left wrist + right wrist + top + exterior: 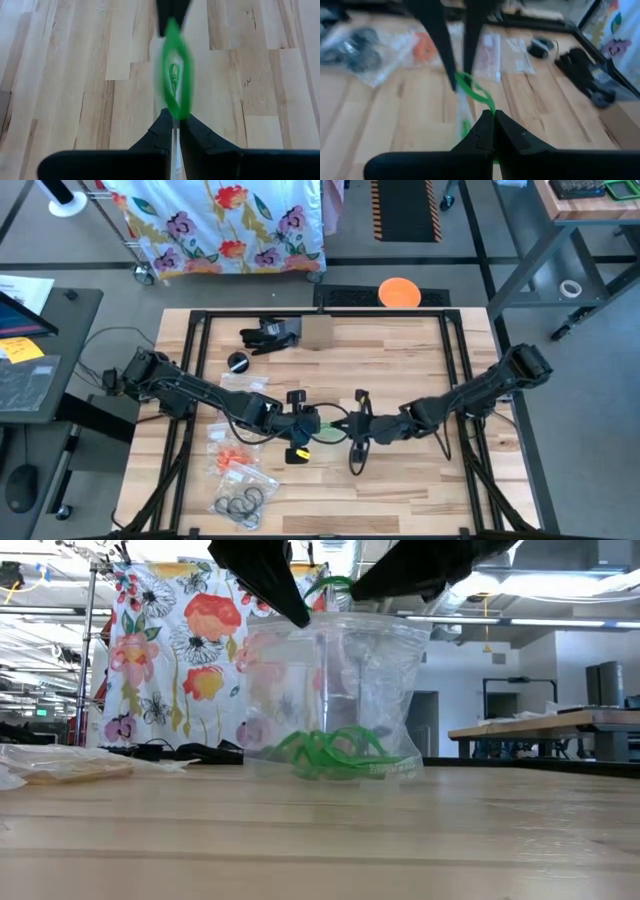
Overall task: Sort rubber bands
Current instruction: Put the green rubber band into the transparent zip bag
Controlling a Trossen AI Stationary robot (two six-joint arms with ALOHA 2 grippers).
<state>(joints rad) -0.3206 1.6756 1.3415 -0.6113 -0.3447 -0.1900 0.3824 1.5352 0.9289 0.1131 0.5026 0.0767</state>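
The left gripper pinches one clear bag upright at table centre.

The left gripper (308, 426) is closed on the bag (330, 700) top, with a green band (175, 85) stretched beside its fingers; the right gripper (352, 427) is closed on that band. More green bands (335, 752) lie in the bag's bottom. The print on the bag is unreadable.

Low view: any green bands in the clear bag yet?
Yes, green bands lie heaped at the bottom of the upright clear bag.

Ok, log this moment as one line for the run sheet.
left gripper: shut on clear bag rim | right gripper: shut on green rubber band | clear bag: held upright by left gripper | green rubber bands: inside, at bottom
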